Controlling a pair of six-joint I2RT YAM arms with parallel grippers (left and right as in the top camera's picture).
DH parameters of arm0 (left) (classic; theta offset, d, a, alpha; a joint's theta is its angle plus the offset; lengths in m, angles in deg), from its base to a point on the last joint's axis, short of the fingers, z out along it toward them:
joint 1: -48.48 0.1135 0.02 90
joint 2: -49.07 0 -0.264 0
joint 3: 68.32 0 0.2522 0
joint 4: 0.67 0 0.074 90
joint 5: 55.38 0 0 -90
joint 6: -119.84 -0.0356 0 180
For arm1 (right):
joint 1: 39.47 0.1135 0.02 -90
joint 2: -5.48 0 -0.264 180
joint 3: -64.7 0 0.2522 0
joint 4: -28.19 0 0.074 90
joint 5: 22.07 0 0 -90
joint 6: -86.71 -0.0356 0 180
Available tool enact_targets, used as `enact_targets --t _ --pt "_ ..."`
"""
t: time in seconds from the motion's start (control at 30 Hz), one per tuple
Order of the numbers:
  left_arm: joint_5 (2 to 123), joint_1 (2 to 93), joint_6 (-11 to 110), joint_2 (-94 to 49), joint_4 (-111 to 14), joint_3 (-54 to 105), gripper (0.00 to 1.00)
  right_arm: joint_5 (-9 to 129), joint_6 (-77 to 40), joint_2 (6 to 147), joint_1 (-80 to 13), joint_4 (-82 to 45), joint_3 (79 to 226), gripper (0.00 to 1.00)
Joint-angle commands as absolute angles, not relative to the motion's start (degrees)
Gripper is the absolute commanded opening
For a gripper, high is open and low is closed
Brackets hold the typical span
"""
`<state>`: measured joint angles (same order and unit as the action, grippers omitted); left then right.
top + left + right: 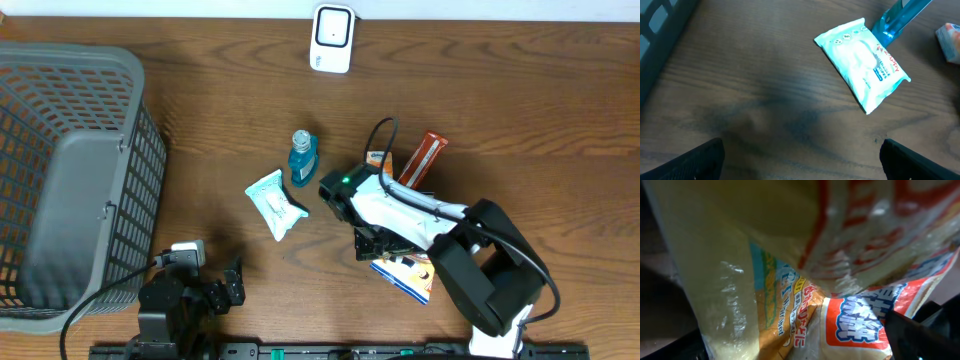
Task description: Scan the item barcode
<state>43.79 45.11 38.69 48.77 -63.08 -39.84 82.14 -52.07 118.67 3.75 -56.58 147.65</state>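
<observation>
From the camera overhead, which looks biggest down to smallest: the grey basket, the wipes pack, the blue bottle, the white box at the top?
Grey basket, by far.
Wipes pack and white box: too alike to rank.
Blue bottle, smallest.

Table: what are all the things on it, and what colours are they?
table: 1, brown wood, under everything
basket: 1, grey, left side
scanner: 1, white, far edge, middle
bottle: 1, blue, middle
wipes pack: 1, white and light blue, beside the bottle
red packet: 1, red, right of the bottle
small packet: 1, orange, partly hidden beside the red packet
snack bag: 1, orange, blue and white, under the right hand
left hand: 1, black, open, near edge
right hand: 1, black, open, over the snack bag
</observation>
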Motion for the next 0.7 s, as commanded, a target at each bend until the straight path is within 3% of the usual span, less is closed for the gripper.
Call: enact_targets --t 0.0,0.07,0.13,0.2,0.43,0.67 --pt "44.66 45.30 38.73 48.86 -65.15 -40.21 0.99 79.61 -49.81 129.25 3.60 -53.04 145.36 0.93" --pt "44.66 45.30 38.73 48.86 -65.15 -40.21 0.99 75.70 -45.42 131.89 3.60 -51.27 145.36 0.66" --pt "44.66 45.30 38.73 48.86 -65.15 -40.21 0.99 71.65 -41.07 133.09 3.60 -49.21 145.36 0.23" --pt "44.66 45.30 38.73 48.86 -65.15 -40.21 0.99 68.72 -38.80 133.09 3.60 -47.68 145.38 0.02" --pt "44.66 45.30 38.73 48.86 -65.15 -40.21 0.99 62.74 -27.43 127.12 2.90 -46.17 147.26 0.01" --pt "44.69 45.30 38.73 48.86 -65.15 -40.21 0.99 45.10 -8.37 106.30 -2.50 -40.71 148.22 0.01"
